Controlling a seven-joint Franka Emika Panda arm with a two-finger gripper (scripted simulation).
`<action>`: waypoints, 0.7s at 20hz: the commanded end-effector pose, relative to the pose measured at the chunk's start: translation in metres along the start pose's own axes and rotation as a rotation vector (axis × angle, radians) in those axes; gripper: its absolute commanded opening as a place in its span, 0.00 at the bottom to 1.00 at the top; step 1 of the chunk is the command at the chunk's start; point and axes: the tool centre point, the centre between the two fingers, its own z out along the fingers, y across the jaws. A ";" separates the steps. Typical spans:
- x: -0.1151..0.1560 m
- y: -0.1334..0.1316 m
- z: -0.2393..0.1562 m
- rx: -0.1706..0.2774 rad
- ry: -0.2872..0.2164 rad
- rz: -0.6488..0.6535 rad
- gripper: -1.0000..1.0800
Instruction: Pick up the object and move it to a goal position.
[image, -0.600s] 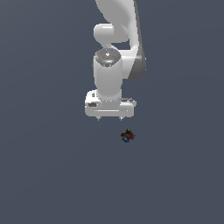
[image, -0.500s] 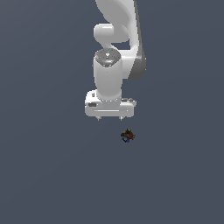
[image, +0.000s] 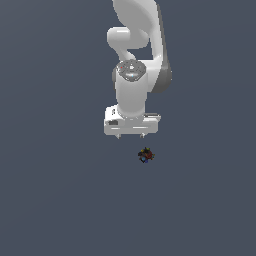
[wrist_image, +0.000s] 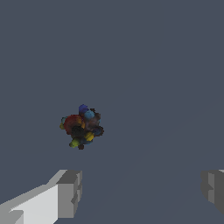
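The end effector is spread wide & grips nothing. In the wrist view its two grey fingertips sit far apart w/ bare grey floor between them.

The object lies on the flat dark grey floor, apart from the end effector: not touching, not between the fingers. In the exterior view it sits just below the end effector & slightly toward the exterior view's right of its middle. It's a tiny dark lumpy clump, far smaller than the white hand. The wrist view shows it closer up: red blob on one side, blue specks, yellow & green bits on a black core.

The white arm reaches down from the top of the exterior view, w/ its wrist pointing down at the floor & a round grey cap on the joint above the hand. The two short finger stubs poke out under the hand's flat bar. Can't tell how high the end effector hangs over the floor.
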 end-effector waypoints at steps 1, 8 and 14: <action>0.000 -0.002 0.001 0.000 -0.002 -0.007 0.96; 0.000 -0.001 0.001 0.000 -0.001 -0.002 0.96; 0.001 -0.005 0.005 0.002 -0.001 0.042 0.96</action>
